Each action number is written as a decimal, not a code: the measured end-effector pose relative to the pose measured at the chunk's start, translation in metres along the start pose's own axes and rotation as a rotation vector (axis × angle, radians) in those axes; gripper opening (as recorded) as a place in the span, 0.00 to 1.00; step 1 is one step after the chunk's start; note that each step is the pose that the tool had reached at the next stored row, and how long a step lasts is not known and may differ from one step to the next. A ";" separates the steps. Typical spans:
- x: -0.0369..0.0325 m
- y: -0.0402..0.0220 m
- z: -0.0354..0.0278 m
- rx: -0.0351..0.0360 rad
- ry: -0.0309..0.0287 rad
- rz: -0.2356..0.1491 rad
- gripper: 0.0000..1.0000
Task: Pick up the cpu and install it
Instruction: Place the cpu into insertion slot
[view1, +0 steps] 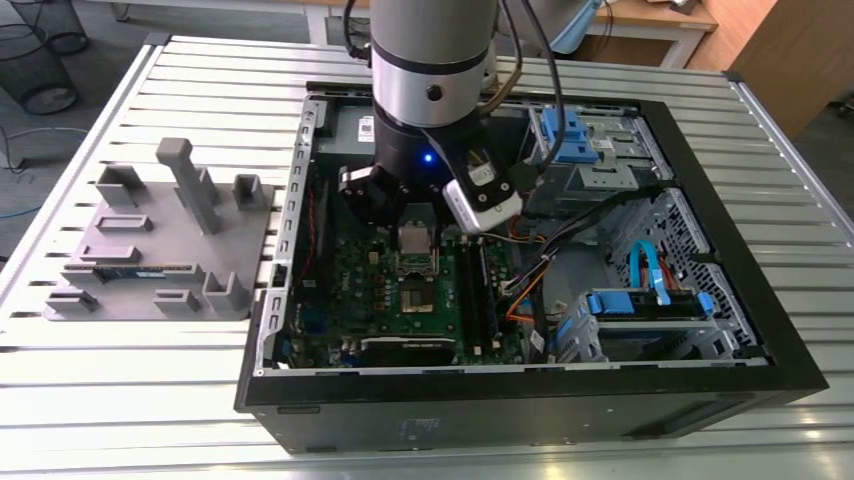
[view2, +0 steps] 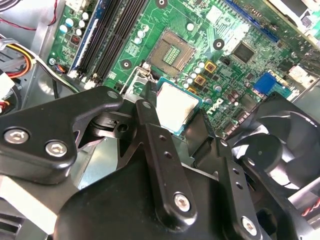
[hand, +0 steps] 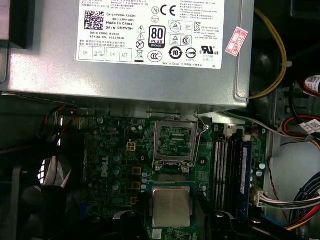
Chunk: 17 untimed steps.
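Print is crowding a white label (hand: 160, 30) on the grey power box (hand: 125, 80) in the first wrist view: rows of small marks, round symbols and a square code. A small pink sticker (hand: 236, 41) is sitting just beside the label's edge, and white lettering is running across the green board (hand: 115, 165) below the box. The claw (view2: 177, 112) is gripping the cpu (view2: 176, 105), with its black fingers (view2: 149, 107) pressing on two opposite edges, so it is closed only down to the width of that flat square. The cpu is showing its silvery top and is hanging a little above the board, just beside the open socket (view2: 172, 50) and not seated in it. Dark memory slots (hand: 227, 170) are running alongside the socket, and a black fan (view2: 280, 150) is sitting near the claw in the second wrist view. In the exterior view the arm (view1: 427, 70) is hanging down into the open computer case (view1: 534, 400), which is lying on a slatted metal surface (view1: 134, 400). A grey tray (view1: 147, 245) with upright blocks is resting on the surface on the exterior view's left of the case.
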<state>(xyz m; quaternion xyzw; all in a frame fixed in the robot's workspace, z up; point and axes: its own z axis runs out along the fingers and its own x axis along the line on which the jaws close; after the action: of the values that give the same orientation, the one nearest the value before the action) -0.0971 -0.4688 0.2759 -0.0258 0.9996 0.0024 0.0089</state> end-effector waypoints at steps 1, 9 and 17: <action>0.0000 -0.0001 0.0003 0.0001 0.0001 0.000 0.47; 0.0003 -0.0041 0.0047 0.0001 0.0001 0.000 0.47; 0.0006 -0.0089 0.0106 0.0031 0.0004 0.003 0.47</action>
<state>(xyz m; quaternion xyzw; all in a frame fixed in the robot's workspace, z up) -0.0971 -0.4777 0.2653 -0.0242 0.9997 0.0008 0.0088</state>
